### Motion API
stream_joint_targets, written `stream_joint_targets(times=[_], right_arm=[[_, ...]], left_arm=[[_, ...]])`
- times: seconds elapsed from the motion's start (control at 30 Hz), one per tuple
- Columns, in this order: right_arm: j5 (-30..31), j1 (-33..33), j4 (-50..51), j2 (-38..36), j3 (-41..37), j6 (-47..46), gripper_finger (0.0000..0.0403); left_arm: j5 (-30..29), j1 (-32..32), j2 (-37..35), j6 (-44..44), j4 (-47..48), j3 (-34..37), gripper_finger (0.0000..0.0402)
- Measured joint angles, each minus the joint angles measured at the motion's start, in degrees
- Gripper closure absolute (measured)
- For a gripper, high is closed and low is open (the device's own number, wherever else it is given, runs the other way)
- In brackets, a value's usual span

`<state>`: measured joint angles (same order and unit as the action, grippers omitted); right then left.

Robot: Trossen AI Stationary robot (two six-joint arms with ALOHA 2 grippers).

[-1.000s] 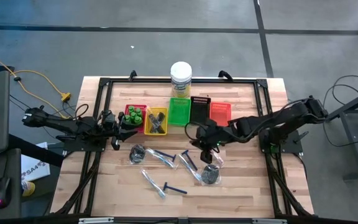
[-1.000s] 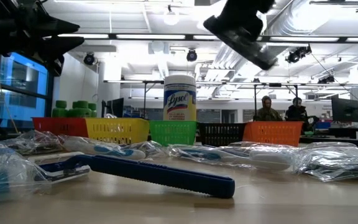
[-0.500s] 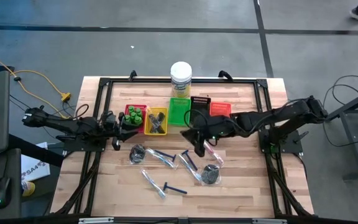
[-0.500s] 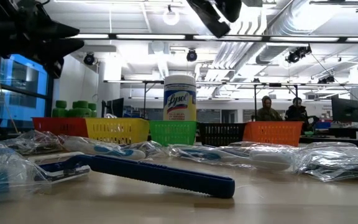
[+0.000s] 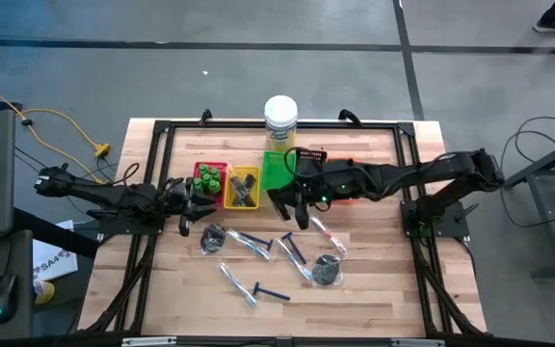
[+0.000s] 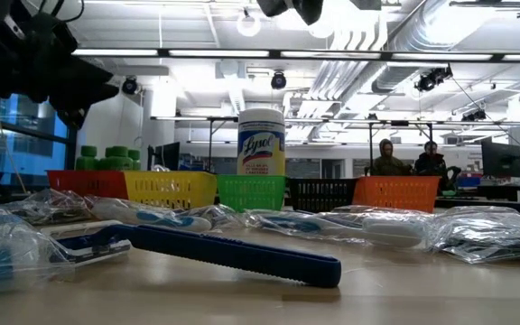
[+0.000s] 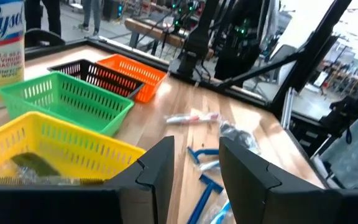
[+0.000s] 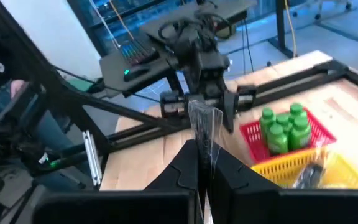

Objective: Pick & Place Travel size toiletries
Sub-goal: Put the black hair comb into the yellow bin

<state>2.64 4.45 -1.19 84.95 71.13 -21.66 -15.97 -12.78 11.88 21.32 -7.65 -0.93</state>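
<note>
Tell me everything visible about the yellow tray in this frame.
The yellow tray is a small rectangular basket of slotted plastic with open, ribbed walls. It sits upright on the wooden table, between the red tray and the green tray, its sides close against theirs. Dark grey pieces lie inside it. The left tool hangs open just beside it, not touching.
</note>
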Motion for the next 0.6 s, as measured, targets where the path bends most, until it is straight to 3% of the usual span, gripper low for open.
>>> stream_joint_targets(times=[0.23, 0.47, 0.6], right_arm=[[-2.7, -2.0, -1.0, 4.0, 5.6, 5.5, 0.0399], [-2.7, -2.4, -4.2, 5.6, 5.8, 8.0, 0.0399], [1.6, -2.4, -4.9, 5.6, 5.9, 10.8, 0.0399]], left_arm=[[0.0, 0.0, 0.0, 0.0, 3.2, 0.0, 0.0279], [0.0, 0.0, 0.0, 0.0, 5.2, 0.0, 0.0279], [0.0, 0.0, 0.0, 0.0, 5.3, 0.0, 0.0279]])
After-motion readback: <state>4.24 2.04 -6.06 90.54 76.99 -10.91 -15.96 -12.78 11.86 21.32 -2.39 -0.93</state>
